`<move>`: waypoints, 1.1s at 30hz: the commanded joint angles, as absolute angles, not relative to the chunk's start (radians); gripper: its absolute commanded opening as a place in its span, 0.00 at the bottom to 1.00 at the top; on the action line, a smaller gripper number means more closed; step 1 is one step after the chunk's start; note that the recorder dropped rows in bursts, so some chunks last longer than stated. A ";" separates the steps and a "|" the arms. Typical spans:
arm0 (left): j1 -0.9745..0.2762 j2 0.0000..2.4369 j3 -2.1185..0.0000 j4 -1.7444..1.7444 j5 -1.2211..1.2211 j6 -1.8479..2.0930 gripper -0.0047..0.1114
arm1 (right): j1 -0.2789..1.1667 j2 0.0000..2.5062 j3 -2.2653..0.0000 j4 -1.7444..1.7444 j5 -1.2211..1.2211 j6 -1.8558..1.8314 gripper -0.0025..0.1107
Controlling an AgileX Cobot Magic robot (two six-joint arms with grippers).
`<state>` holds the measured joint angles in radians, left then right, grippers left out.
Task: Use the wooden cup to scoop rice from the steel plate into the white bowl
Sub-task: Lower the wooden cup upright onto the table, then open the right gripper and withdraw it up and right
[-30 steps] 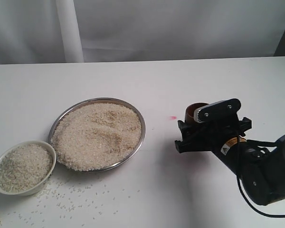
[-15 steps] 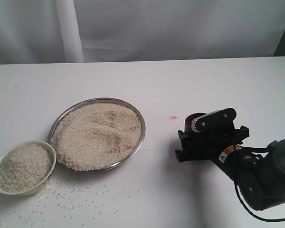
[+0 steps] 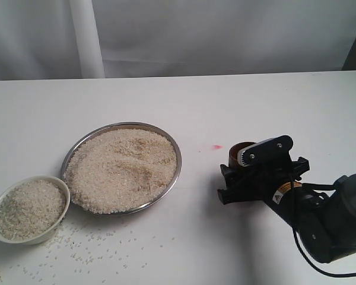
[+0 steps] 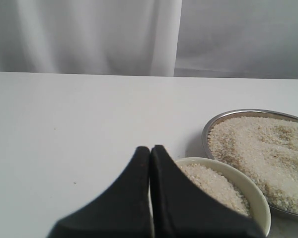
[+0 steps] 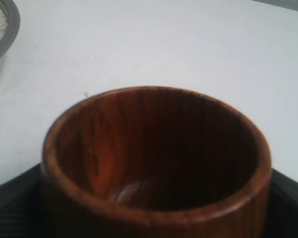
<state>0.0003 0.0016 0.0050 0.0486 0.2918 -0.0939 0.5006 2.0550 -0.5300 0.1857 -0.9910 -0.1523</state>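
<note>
The wooden cup (image 3: 240, 149) stands upright at the right of the table, low over its surface. My right gripper (image 3: 236, 165) is shut on it. In the right wrist view the cup (image 5: 156, 148) fills the frame, dark and empty inside, with a black finger (image 5: 10, 196) at each side. The steel plate (image 3: 177, 155) holds a wide heap of rice (image 3: 121, 169). The white bowl (image 3: 64, 191) touches the plate's near left side and is full of rice (image 3: 29, 209). My left gripper (image 4: 150, 149) is shut and empty, just beside the bowl (image 4: 256, 198); it does not show in the exterior view.
Loose grains (image 3: 95, 248) lie scattered on the white table in front of the bowl and plate. A small pink mark (image 3: 216, 146) sits between plate and cup. White curtains hang behind the table's far edge.
My right gripper has sunk a little and shifted slightly left with the cup. Plate, bowl and rice have not moved.
</note>
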 commanded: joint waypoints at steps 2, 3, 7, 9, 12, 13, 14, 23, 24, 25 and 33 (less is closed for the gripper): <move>-0.005 0.000 0.000 0.044 0.284 -0.096 0.04 | 0.499 2.055 -0.525 0.171 -0.982 -0.150 0.05; -0.005 0.000 0.000 0.044 0.284 -0.096 0.04 | 0.499 2.055 -0.525 0.171 -0.982 -0.150 0.08; -0.005 0.000 0.000 0.044 0.284 -0.096 0.04 | 0.499 2.055 -0.525 0.171 -0.982 -0.150 0.37; -0.005 0.000 0.000 0.044 0.284 -0.096 0.04 | 0.499 2.055 -0.525 0.179 -0.991 -0.150 0.61; -0.005 0.000 0.000 0.044 0.284 -0.096 0.04 | 0.499 2.055 -0.525 0.188 -1.012 -0.150 0.79; -0.005 0.000 0.000 0.044 0.284 -0.096 0.04 | 0.499 2.055 -0.525 0.190 -1.012 -0.150 0.83; -0.005 0.000 0.000 0.044 0.284 -0.096 0.04 | 0.499 2.055 -0.525 0.190 -1.014 -0.150 0.83; -0.005 0.000 0.000 0.044 0.284 -0.096 0.04 | 0.499 1.861 -0.525 0.187 -1.003 -0.150 0.83; -0.005 0.000 0.000 0.044 0.284 -0.096 0.04 | 0.499 1.827 -0.525 0.187 -0.983 -0.146 0.83; -0.005 0.000 0.000 0.044 0.284 -0.096 0.04 | 0.499 1.791 -0.525 0.187 -0.960 -0.132 0.83; -0.005 0.000 0.000 0.044 0.284 -0.096 0.04 | 0.586 1.486 -0.523 0.190 -0.775 -0.100 0.83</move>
